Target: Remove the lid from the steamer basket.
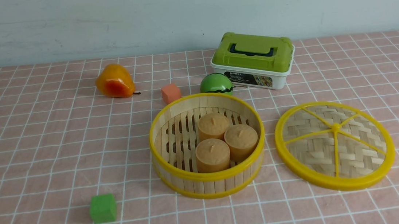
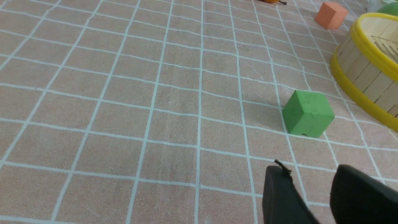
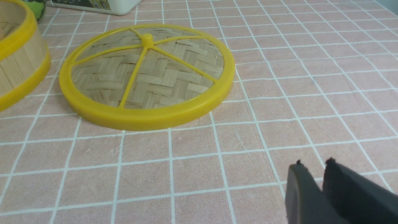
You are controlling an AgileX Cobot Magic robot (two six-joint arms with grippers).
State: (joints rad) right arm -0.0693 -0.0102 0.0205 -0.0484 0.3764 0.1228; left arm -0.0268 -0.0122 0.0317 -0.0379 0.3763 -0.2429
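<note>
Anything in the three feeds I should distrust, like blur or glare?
Front view: basket and lid look sharp, lighting soft, small highlights on the pear. Left wrist view: gripper dark and blurred, green block clear. Right wrist view: gripper blurred too, lid weave readable.
</note>
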